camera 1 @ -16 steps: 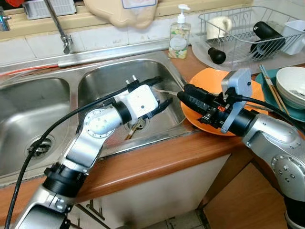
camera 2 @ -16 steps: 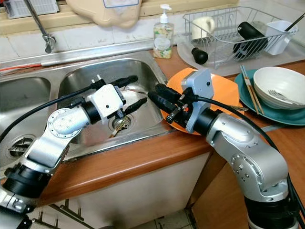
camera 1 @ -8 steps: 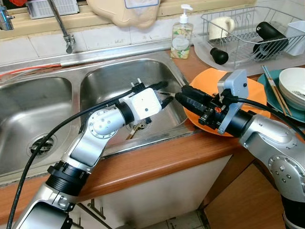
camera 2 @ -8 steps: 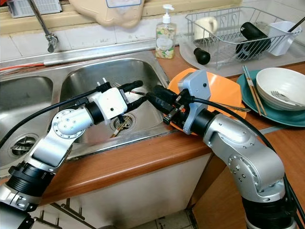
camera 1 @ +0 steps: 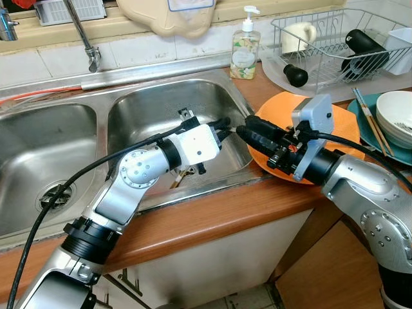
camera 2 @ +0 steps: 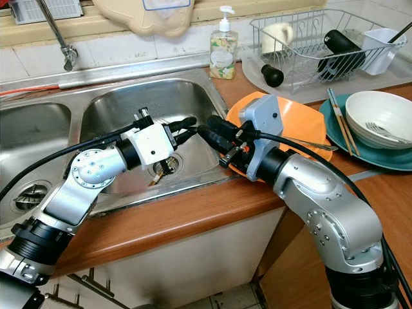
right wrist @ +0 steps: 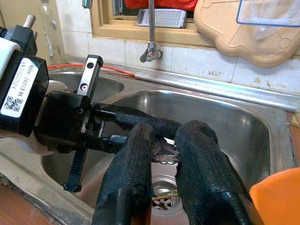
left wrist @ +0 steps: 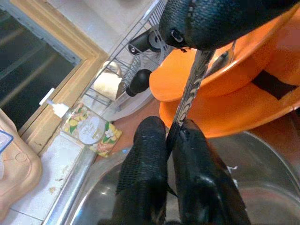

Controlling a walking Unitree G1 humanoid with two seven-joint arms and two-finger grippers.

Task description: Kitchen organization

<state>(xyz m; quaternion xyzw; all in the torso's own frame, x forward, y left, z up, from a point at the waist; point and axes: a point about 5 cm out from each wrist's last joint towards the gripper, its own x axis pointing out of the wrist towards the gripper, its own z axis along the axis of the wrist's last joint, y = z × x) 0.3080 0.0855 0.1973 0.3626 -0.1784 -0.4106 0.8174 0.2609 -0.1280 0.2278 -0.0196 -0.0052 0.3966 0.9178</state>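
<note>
A handover looks to be in hand at the middle of the frame: both grippers are meeting over the right sink basin (camera 1: 161,109), just beside the orange plate (camera 1: 283,109). The left gripper (left wrist: 174,136) is pinching a thin metal utensil (left wrist: 190,91) with its fingers nearly closed on the handle, and the right gripper (right wrist: 164,145) is clamping narrowly on the same piece from the other end. Next, I judge, one gripper must loosen before the other pulls away, or the utensil could drop toward the drain (right wrist: 164,194).

Head pair high above the sink (camera 1: 161,109); wrist cameras close, facing each other.
</note>
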